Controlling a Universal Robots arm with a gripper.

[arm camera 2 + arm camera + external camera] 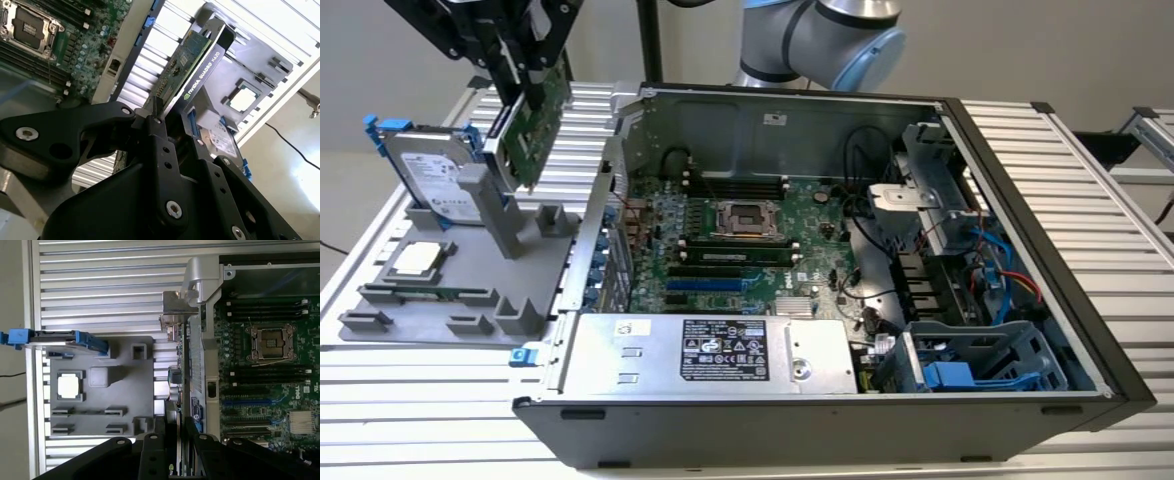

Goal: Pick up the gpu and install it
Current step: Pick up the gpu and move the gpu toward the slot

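the gpu (534,125) hangs tilted in the air, clenched by its upper edge in the gripper (518,78) (the card is edge-on in the first wrist view), above the grey parts tray (467,275) and just beside the open computer case (787,430).

Whole thing sits on a silver ribbed aluminium slat table (1067,160), with a plain pale grey wall (360,90) behind it. Another slatted metal bench (1154,135) pokes in at the exterior view's right. The second wrist view catches a pale smooth floor (295,195) with a bright glare patch and a thin black cable (285,142) lying across it.
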